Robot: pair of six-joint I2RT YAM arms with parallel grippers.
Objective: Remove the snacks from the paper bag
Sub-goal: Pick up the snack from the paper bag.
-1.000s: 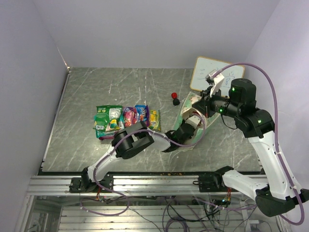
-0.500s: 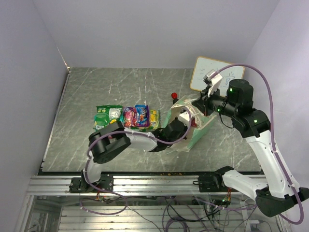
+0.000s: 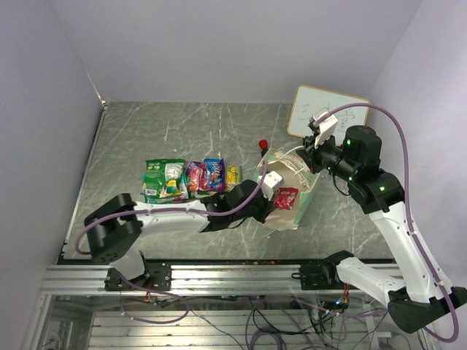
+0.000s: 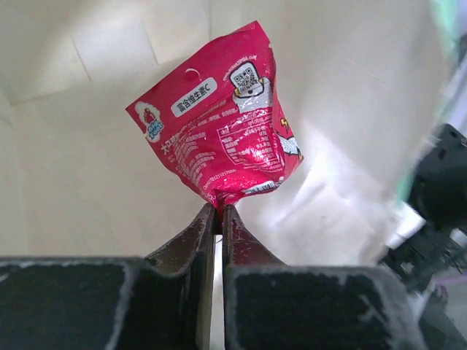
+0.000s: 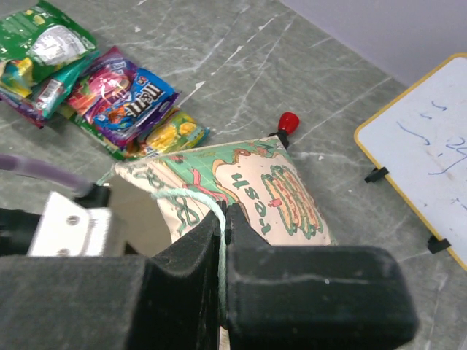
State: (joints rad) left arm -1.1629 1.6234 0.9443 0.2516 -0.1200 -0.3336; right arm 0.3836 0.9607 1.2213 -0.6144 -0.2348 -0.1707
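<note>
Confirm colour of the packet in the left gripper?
The packet in the left gripper is glossy red-pink with white print; left wrist view shows it best.

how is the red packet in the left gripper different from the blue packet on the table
Colour: the red packet is crimson; the blue packet is blue. State: the red packet is pinched at one edge by the left gripper; the blue packet lies loose on the table. Place: the red packet is against the paper bag's tan inside; the blue packet sits outside it among other packets. Both are small glossy packets.
</note>
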